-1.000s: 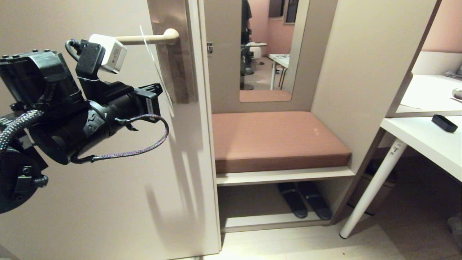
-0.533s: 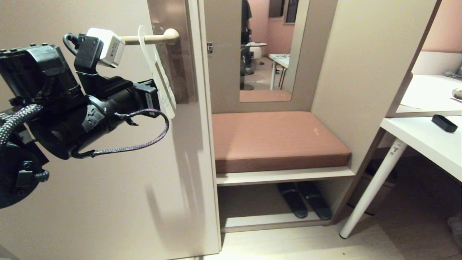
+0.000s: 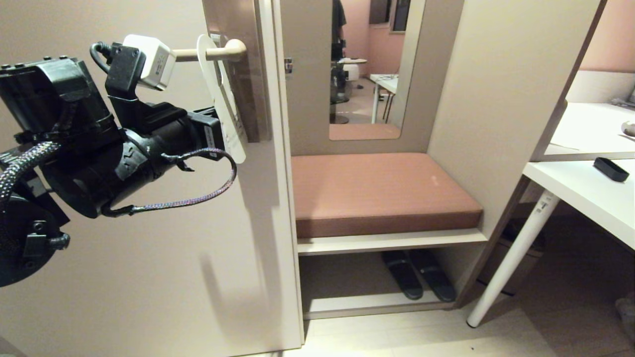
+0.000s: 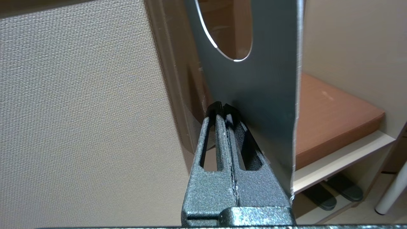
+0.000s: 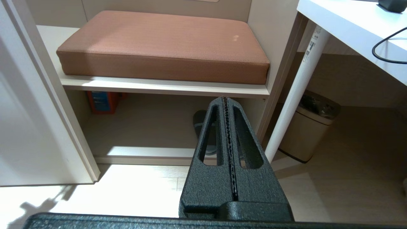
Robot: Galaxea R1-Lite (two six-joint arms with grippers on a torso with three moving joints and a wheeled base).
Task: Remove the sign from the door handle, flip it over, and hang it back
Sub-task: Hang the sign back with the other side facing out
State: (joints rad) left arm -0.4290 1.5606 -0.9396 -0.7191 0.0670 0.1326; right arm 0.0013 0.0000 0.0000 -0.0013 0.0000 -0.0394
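White card, the sign (image 3: pixel 223 96) hangs on the handle (image 3: pixel 211 53), the lever passing through its hole, its long axis running downward and tilted a little toward the near right. In the head view its pale face shows; in the left wrist view the other face looks grey-blue. The left gripper (image 4: pixel 222 109) sits at the sign's lower part, just left of it, fingers (image 4: pixel 237 152) pressed together with no gap; their tips are at the card's left edge, below the hole, though any contact is hidden behind the card. The handle lies above the fingers, with its free end pointing left toward the arm, so the sign would have to slide left along the lever to come off, or right to seat further on. The left arm is plainly the nearer one.

The right gripper (image 5: pixel 226 105) hangs low and well apart, shut on nothing, over the floor before a shelf with a brown cushion (image 3: pixel 382 191). A white table (image 3: pixel 585 198) stands at far right.
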